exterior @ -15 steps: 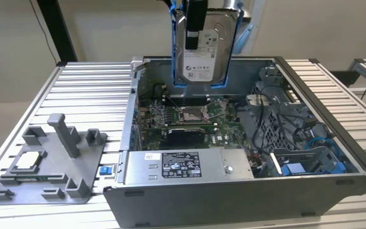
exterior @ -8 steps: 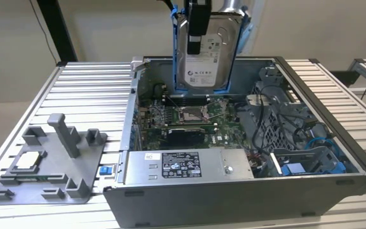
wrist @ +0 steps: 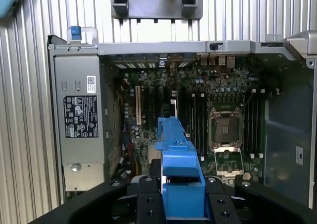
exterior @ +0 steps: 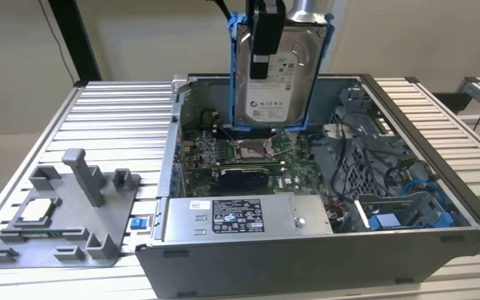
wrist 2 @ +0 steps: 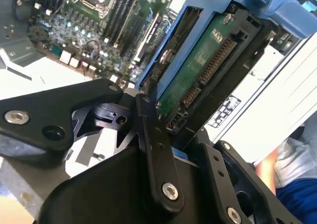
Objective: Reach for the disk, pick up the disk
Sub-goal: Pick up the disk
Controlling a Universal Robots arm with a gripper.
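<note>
The disk, a silver-grey hard drive with a white label in a bright blue bracket, hangs upright above the open computer case. My gripper is shut on it from above, with one black finger pressed on the labelled face. In the second wrist view the disk shows its green circuit-board side and connector, clamped between my gripper fingers. In the first wrist view the disk's blue bracket edge sticks out from my gripper over the motherboard.
Below stands the open computer case with its motherboard, a long grey power-supply box and blue-cabled drive bays. A grey fixture plate holding a small silver chip lies at the exterior view's left on the slatted table.
</note>
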